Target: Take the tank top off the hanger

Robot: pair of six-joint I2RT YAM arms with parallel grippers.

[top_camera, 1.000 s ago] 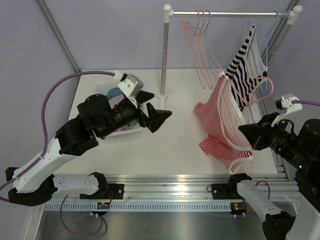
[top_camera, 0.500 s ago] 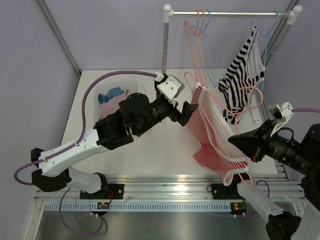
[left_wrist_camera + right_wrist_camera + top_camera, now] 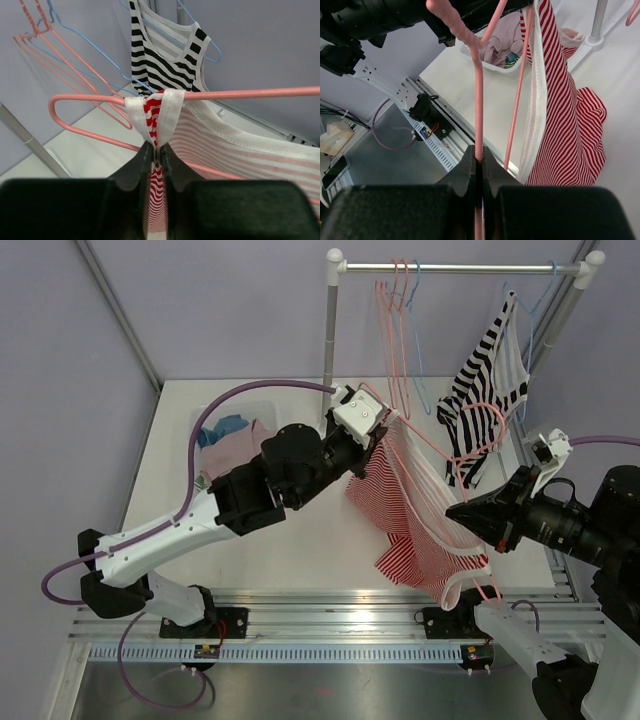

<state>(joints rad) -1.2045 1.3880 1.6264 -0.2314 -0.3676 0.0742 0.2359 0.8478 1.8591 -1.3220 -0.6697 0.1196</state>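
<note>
A red-and-white striped tank top [image 3: 400,510] hangs from a pink hanger [image 3: 250,93] in mid-air over the table's right half. My left gripper [image 3: 375,440] is at the garment's upper left corner. In the left wrist view that gripper [image 3: 156,146] is shut on the white-edged strap [image 3: 155,112], just below where it loops over the hanger bar. My right gripper [image 3: 452,510] is shut on the hanger's pink wire [image 3: 478,100]; the right wrist view shows the wire pinched between its fingers [image 3: 478,152] and the striped cloth [image 3: 565,135] hanging beside it.
A clothes rack stands at the back, with a rail [image 3: 450,268] and a left post [image 3: 328,350]. On it hang empty pink and blue hangers [image 3: 400,330] and a black-and-white striped top [image 3: 480,380]. A white bin [image 3: 235,435] with clothes sits at the table's back left.
My left arm has swung right from the bin to the tank top, and its jaws have closed on the strap. The right gripper and hanger have shifted slightly left.
</note>
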